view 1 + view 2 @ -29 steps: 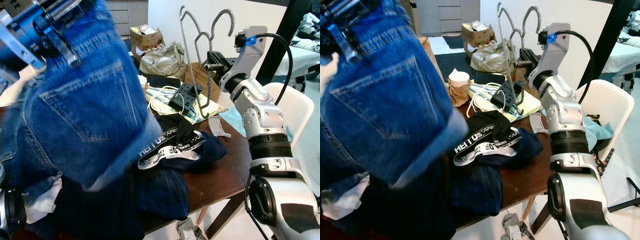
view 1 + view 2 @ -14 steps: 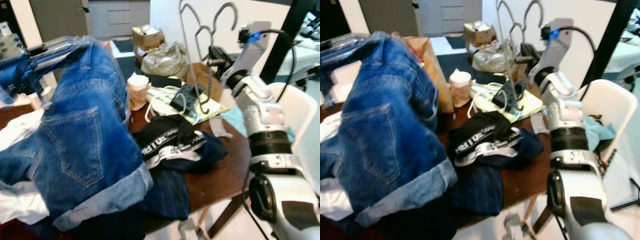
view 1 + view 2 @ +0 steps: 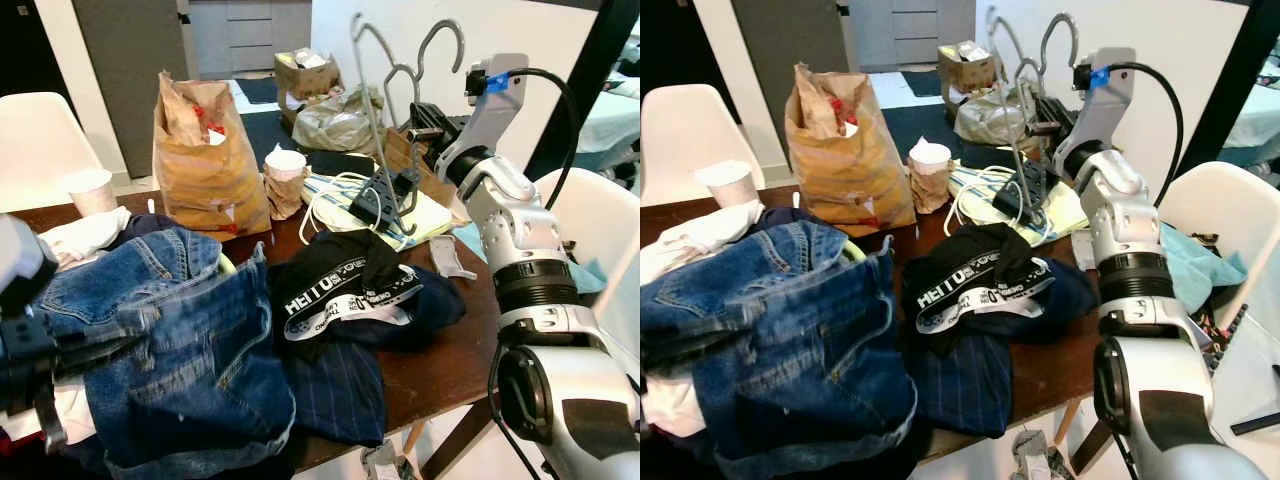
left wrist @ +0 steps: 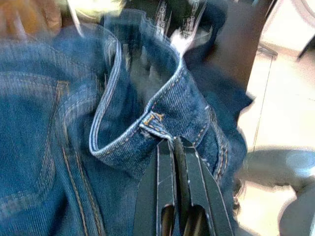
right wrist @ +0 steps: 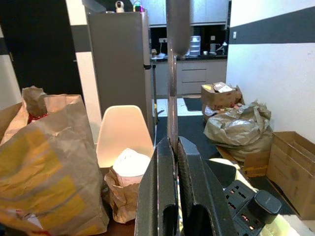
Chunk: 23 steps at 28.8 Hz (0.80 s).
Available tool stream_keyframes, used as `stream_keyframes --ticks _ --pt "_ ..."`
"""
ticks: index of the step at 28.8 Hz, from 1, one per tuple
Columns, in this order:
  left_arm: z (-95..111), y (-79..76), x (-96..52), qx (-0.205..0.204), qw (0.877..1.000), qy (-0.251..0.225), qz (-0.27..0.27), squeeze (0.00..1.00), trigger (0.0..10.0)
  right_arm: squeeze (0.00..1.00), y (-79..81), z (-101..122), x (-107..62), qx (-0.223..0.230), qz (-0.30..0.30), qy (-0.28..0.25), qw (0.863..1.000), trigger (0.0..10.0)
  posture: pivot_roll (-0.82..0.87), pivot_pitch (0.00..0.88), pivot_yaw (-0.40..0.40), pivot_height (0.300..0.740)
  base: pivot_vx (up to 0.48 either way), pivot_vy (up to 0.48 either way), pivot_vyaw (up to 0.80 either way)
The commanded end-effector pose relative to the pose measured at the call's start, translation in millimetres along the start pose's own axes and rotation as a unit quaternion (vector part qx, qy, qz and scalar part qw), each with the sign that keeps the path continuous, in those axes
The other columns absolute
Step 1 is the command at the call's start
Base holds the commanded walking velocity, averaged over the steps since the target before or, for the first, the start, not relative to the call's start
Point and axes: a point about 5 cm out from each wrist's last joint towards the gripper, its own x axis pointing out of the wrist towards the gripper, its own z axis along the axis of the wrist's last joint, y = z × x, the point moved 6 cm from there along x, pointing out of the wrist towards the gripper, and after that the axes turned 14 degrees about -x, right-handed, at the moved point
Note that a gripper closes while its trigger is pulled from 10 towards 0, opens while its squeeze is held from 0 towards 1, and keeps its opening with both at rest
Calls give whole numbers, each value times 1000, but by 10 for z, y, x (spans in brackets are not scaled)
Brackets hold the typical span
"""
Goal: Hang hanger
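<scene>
Right claw (image 5: 171,147): pinching metal hanger (image 3: 372,120) upright.
Left claw (image 4: 173,147): clamped on jeans (image 3: 170,350) waist.
Paper bag (image 3: 205,160): contents unclear.

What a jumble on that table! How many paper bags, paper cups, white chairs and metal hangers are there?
Paper bags: 2 – large paper bag, small crumpled bag
Paper cups: 2 – left cup, cup in small bag
White chairs: 2 – left chair, right chair
Metal hangers: 1 – hanger, held in the right gripper
Total: 7

White lettering on the black waistband (image 3: 345,300) — seemingly "HEITO", the rest too small to read.
</scene>
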Motion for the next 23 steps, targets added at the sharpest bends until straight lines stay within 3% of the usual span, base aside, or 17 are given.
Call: stream_keyframes --ticks 1,2,3,7,9,10,16,17,23 --pt "-43 24 -5 15 999 27 13 0 1098 0 -5 3 5 -4 -1 -1 1000 10000 27 0 -62 740 0 0 0" --pt "-18 181 -9 22 998 21 52 0 7373 0 -5 3 4 -5 0 -1 1000 10000 20 0 -60 740 0 0 0" --pt "18 295 -13 26 997 10 78 0 10000 0 -8 4 2 -5 0 -1 1000 10000 20 0 -60 740 0 0 0" --pt "153 352 11 40 995 -21 90 0 10000 0 -29 1 -4 -7 -2 0 1000 10000 13 0 -59 740 0 0 0" --pt "228 307 36 50 995 -34 81 0 10000 0 -35 -1 -7 -8 -1 0 1000 10000 10 0 -60 740 0 0 0" --pt "386 218 60 65 994 -65 63 0 10000 0 -41 0 -10 -10 -1 0 1000 10000 5 0 -59 740 0 0 0" --pt "541 89 29 68 992 -101 26 24 10000 0 -50 0 -15 -11 -1 0 1000 10000 3 0 -60 740 0 0 0" --pt "624 -12 -8 72 990 -123 -4 1000 10000 0 -54 -4 -17 -12 -1 1 1000 10000 6 0 -60 740 0 0 0" --pt "654 -206 -97 84 986 -132 -61 1000 10000 0 -44 -22 -19 -11 -1 2 1000 10000 11 0 -59 740 0 0 0"
